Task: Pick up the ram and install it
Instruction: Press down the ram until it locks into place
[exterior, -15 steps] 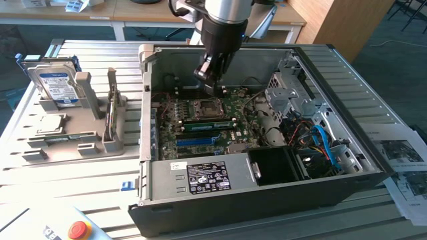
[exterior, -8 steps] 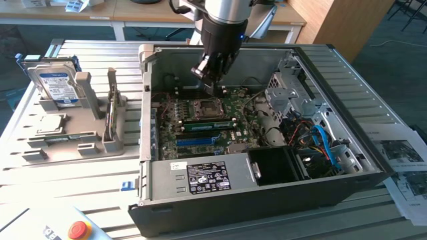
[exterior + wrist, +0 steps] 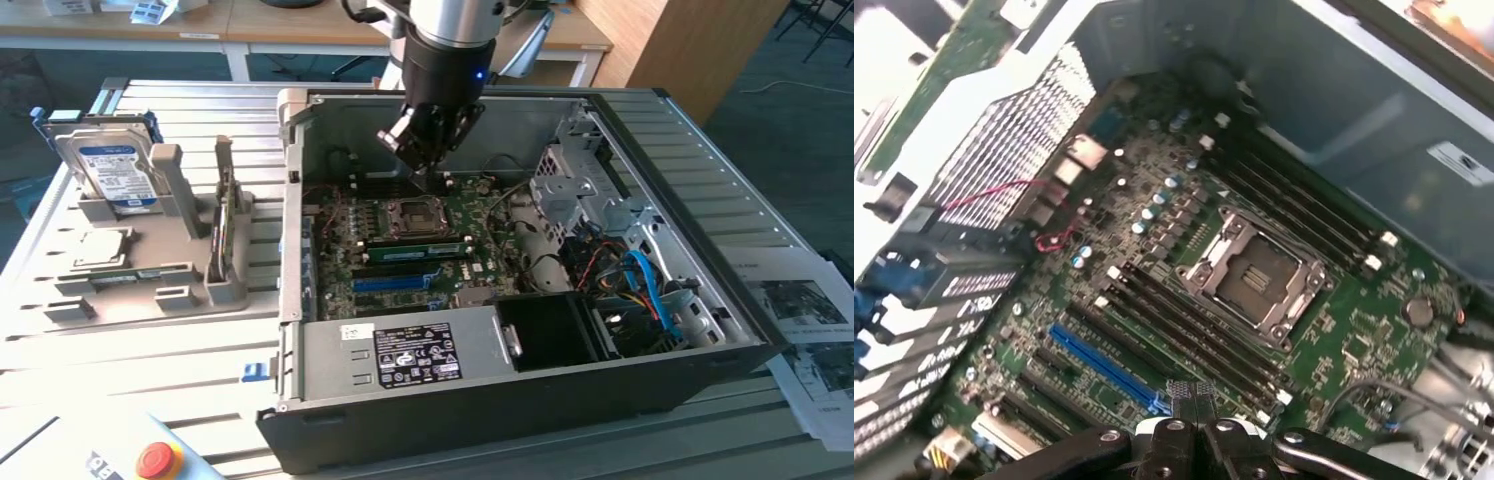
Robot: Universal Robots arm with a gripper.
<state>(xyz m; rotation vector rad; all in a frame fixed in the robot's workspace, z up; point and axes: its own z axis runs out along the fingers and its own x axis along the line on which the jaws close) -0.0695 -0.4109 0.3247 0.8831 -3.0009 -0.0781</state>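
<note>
Green and narrow, the ram (image 3: 420,250), a long thin circuit-board stick, sits on edge in a motherboard slot at the middle of the exterior view. You see it just below the square metal processor socket (image 3: 407,215) and above the long blue expansion slot (image 3: 400,281). Nothing grips it.

The black gripper (image 3: 430,172) hangs above the socket, towards the top centre of the frame, apart from the ram. Its fingers are pressed together and hold nothing. From the wrist view you look past the closed gripper (image 3: 1194,425) onto the open socket (image 3: 1254,280), the rows of dark memory slots beside it and the blue slot (image 3: 1104,365). You cannot make out the ram among those slots.

All of this lies inside the open black and grey computer case (image 3: 534,400), with its grey power supply box (image 3: 414,355) at the lower centre.

To the exterior view's left, a grey moulded holder (image 3: 174,300) stands on the ribbed metal table (image 3: 134,370). It carries a boxy hard drive with a blue-and-white label (image 3: 114,170) and a square silver processor chip (image 3: 100,248). A red push button (image 3: 158,460) sits at the lower left.
</note>
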